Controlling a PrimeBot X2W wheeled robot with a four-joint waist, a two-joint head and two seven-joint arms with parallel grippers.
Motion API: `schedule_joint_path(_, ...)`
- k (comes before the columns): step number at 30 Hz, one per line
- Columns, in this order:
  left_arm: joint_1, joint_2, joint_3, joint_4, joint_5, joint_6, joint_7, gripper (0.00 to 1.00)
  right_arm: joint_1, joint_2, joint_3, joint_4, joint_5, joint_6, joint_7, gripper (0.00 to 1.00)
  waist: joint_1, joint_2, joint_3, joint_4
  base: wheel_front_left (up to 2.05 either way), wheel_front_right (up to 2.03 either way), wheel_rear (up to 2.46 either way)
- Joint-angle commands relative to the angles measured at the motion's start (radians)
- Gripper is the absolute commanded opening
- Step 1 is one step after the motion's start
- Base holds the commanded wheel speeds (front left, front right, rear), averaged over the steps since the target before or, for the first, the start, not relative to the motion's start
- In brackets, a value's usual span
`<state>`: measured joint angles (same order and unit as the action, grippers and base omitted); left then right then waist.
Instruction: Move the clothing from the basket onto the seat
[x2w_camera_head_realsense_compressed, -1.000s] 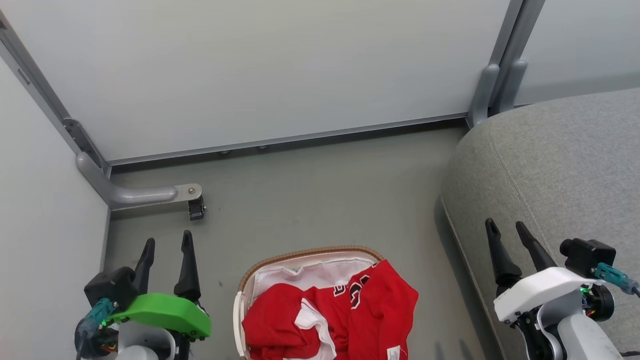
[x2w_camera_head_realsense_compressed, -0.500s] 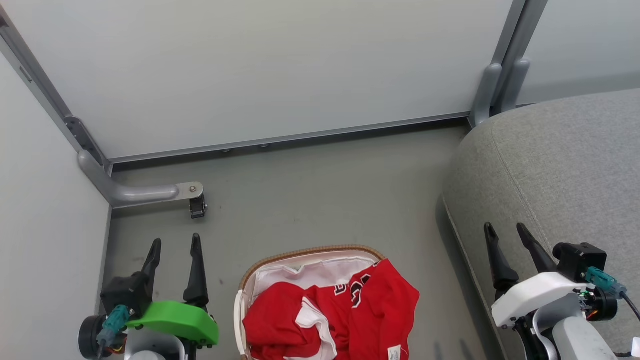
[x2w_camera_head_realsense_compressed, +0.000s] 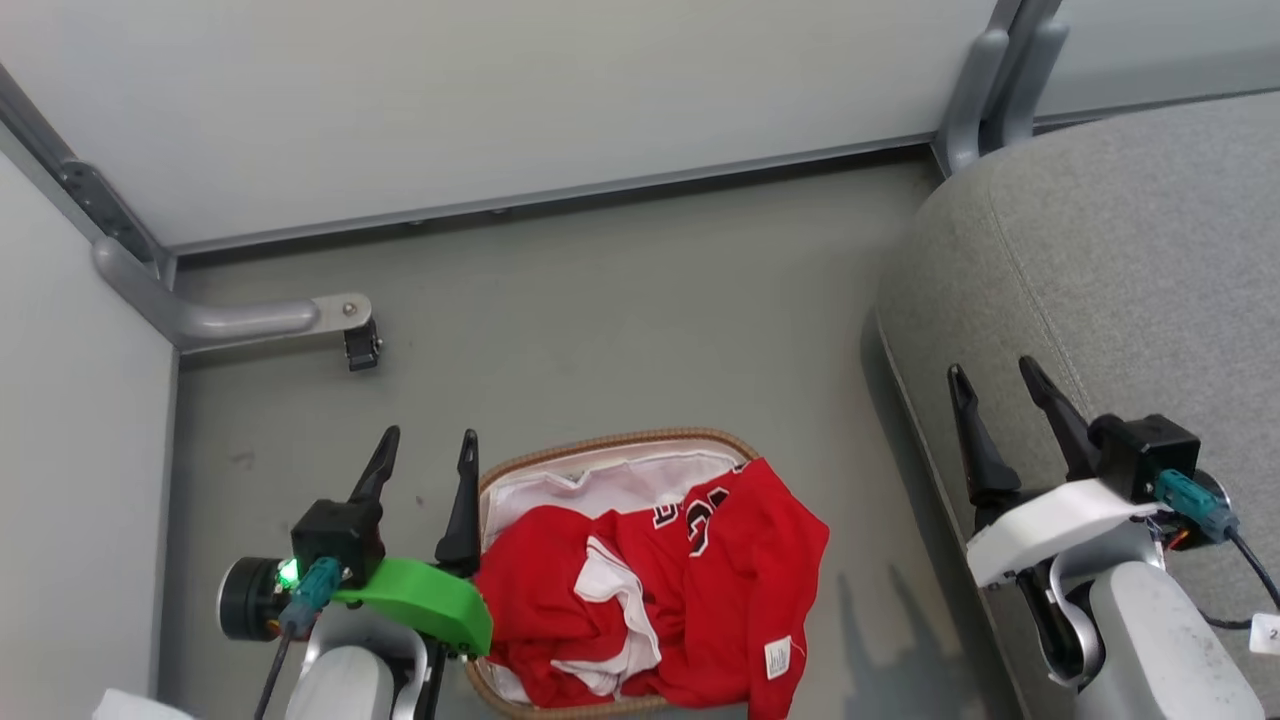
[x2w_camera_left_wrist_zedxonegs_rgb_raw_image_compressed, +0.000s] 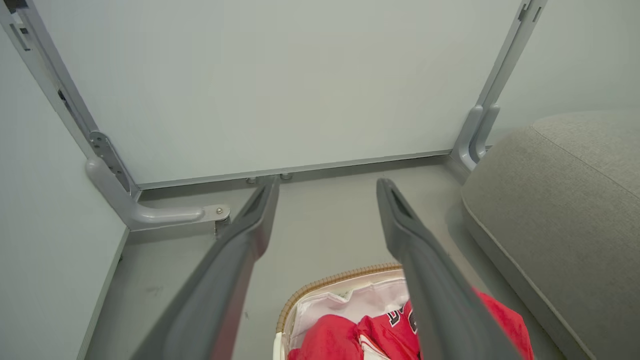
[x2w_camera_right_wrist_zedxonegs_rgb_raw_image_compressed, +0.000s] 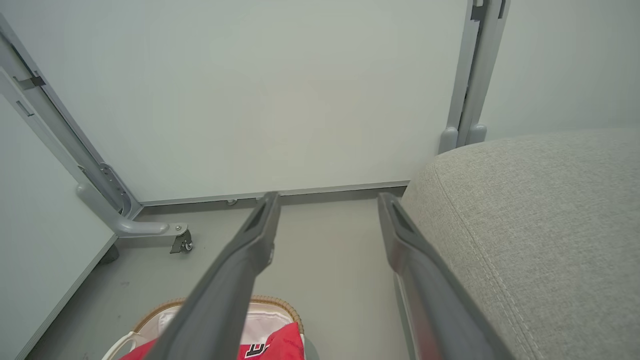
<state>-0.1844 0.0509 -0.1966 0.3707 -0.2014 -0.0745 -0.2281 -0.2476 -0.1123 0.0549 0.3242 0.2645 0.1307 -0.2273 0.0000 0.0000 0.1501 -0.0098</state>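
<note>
A lab-like test bay — white partition panels (x2w_camera_head_realsense_compressed: 500, 90) on a castered foot (x2w_camera_head_realsense_compressed: 230, 320), grey floor (x2w_camera_head_realsense_compressed: 620, 320).

A crumpled red jersey (x2w_camera_head_realsense_compressed: 650, 590) lies heaped in a white laundry basket (x2w_camera_head_realsense_compressed: 610, 443), its right side spilling over the brown woven rim; white trim, a white inner fold and part of a black-and-white number show (a small white label sits near the hem); the basket's white liner (x2w_camera_head_realsense_compressed: 600, 480) is bare at the far side; to the right, across a strip of grey floor (x2w_camera_head_realsense_compressed: 620, 320), stands a rounded light grey seat (x2w_camera_head_realsense_compressed: 1130, 260) with a stitched seam.
</note>
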Motion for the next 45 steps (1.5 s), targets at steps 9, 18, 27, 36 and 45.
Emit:
schedule_joint_path(9, -0.181, 0.002, -0.115, 0.157, 0.019, -0.006, -0.023, 1.00, -0.119, -0.001, 0.020, -0.049, -0.068, 0.000, -0.024, 1.00, 0.0000, 0.0000, 0.280, -0.112, 0.00, 0.00, 0.00)
schedule_joint_path(18, -0.307, 0.003, -0.207, 0.323, 0.016, -0.002, -0.040, 1.00, -0.198, 0.009, 0.039, -0.080, -0.119, 0.000, -0.040, 1.00, 0.0000, 0.0000, 0.468, -0.165, 0.00, 0.00, 0.00)
schedule_joint_path(27, -0.401, 0.003, -0.295, 0.499, -0.053, -0.013, -0.036, 1.00, -0.235, -0.008, 0.049, -0.104, -0.126, 0.000, -0.039, 1.00, 0.0000, 0.0000, 0.574, -0.171, 0.00, 0.00, 0.00)
schedule_joint_path(36, -0.470, 0.003, -0.408, 0.646, -0.191, -0.013, -0.036, 1.00, -0.245, -0.014, 0.075, -0.104, -0.113, 0.000, -0.039, 1.00, 0.0000, 0.0000, 0.619, -0.176, 0.00, 0.00, 0.00)
schedule_joint_path(45, -0.527, 0.003, -0.552, 0.760, -0.275, 0.033, -0.007, 1.00, -0.253, -0.016, 0.081, -0.117, -0.124, 0.000, -0.039, 1.00, 0.0000, 0.0000, 0.652, -0.182, 0.00, 0.00, 0.00)
